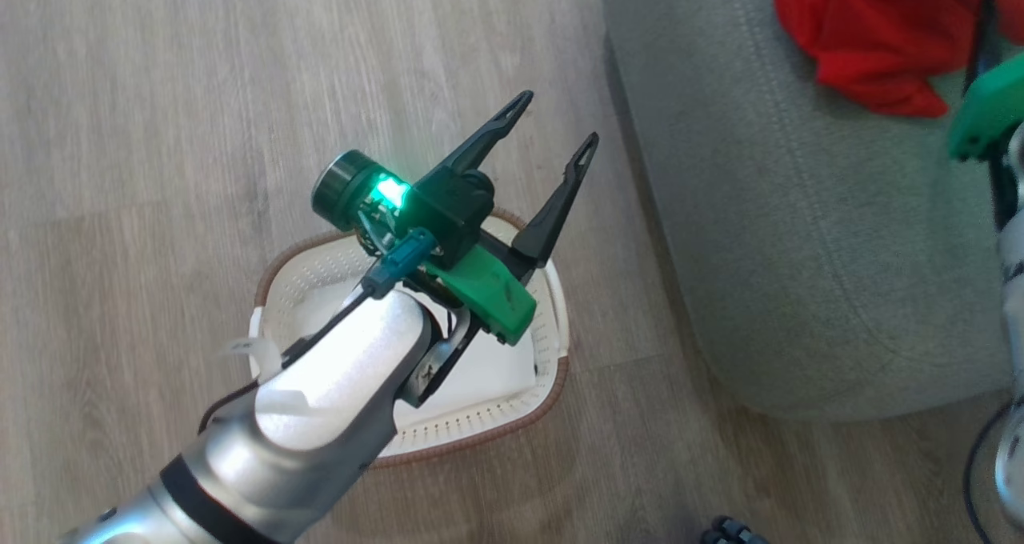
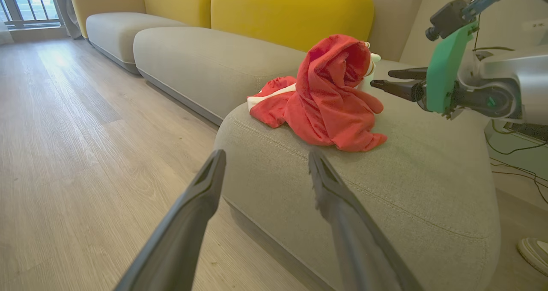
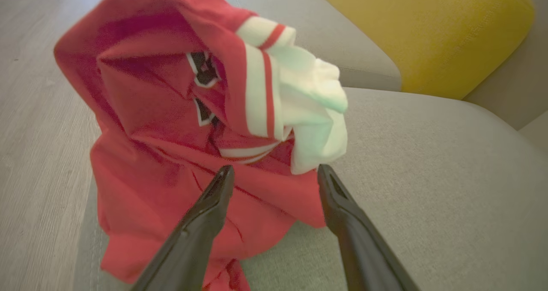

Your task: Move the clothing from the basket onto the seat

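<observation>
Right tool (image 3: 276,168): its two dark fingers are standing wide apart with nothing between them; it is released, hovering just over the seat (image 3: 428,175) and pointing at the clothing (image 3: 171,124).
Left tool (image 1: 558,117): also released, fingers spreading wide and gripping nothing; it is hanging above the basket (image 1: 448,436), pointing towards the seat.
Clothing: the red garments are lying in a loose, peaked heap on the seat near its rounded end, just beyond the right tool's fingertips; whether fabric is brushing the tips I cannot tell. White striped trim (image 3: 257,94) is showing on one side.
Seat: the grey-green cushion is carrying the whole heap, with yellow back cushions (image 2: 291,13) rising behind it.
Basket: it is sitting on the wooden floor (image 1: 160,128) beside the seat; the part of its bottom that is showing is plain white with no red in it, the rest being hidden.
Handling: I am judging the fabric thin, soft and very light; it is likely going to drape, slide and fold rather than hold a shape, and a shallow pinch may be slipping off the slick weave.
Where to take hold: a bunched fold or the thicker striped hem is looking like the safest bite, taken deep between the fingers.
</observation>
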Tool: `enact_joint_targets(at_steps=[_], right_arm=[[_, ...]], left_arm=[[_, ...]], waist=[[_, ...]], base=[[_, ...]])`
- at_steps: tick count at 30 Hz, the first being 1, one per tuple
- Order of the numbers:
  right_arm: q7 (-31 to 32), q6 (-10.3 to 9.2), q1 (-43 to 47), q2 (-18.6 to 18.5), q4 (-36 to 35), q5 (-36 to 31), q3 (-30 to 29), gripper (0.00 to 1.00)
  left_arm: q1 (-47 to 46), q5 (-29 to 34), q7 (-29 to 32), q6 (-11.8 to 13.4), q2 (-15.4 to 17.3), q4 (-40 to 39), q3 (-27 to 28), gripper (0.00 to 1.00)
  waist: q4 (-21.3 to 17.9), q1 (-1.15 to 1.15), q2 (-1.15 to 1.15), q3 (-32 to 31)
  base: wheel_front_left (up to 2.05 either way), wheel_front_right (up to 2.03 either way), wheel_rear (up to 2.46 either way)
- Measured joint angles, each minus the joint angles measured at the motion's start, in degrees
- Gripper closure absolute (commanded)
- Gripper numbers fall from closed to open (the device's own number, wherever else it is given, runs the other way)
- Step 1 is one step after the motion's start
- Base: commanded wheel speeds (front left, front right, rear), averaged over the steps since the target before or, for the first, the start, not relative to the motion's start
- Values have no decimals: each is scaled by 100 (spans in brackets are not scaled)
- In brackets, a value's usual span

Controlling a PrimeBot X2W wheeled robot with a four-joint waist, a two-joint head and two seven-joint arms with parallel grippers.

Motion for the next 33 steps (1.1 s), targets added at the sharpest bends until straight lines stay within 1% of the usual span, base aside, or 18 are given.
enact_joint_targets(at_steps=[4, 5, 6, 9, 16, 21, 27, 33], right_arm=[[0, 0, 334, 8, -210, 488, 448, 0], [0, 0, 334, 8, -210, 488, 448, 0], [0, 0, 425, 9, -359, 716, 708, 0], [0, 0, 498, -15, -563, 1024, 1100, 0], [0, 0, 671, -92, -917, 1628, 1868, 0], [0, 0, 975, -91, -1149, 2036, 2205, 0], [0, 0, 1499, 10, -1635, 2519, 2562, 0], [0, 0, 2320, 302, -2313, 2691, 2692, 0]], left_arm=[[7, -68, -10, 27, 44, -1, 35, 0], [7, -68, -10, 27, 44, -1, 35, 0], [54, -142, -48, 69, 58, -2, 92, 0], [257, -231, -130, 127, 85, 29, 193, 0], [752, -505, -272, 237, 102, 258, 449, 0], [1201, -647, -337, 353, 101, 375, 751, 0], [1868, -700, -338, 491, 169, 417, 1036, 0], [2520, -659, -344, 681, 326, 213, 1480, 0]], waist=[[-118, 0, 0, -173], [-118, 0, 0, -173], [-161, 0, 0, -277], [-209, 0, 0, -459], [-186, 0, 0, -1010], [-8, 0, 0, -1446], [353, 0, 0, -1919], [769, 0, 0, -2253]], base=[[0, 0, 0], [0, 0, 0], [0, 0, 0], [0, 0, 0], [0, 0, 0], [0, 0, 0], [0, 0, 0], [0, 0, 0]])
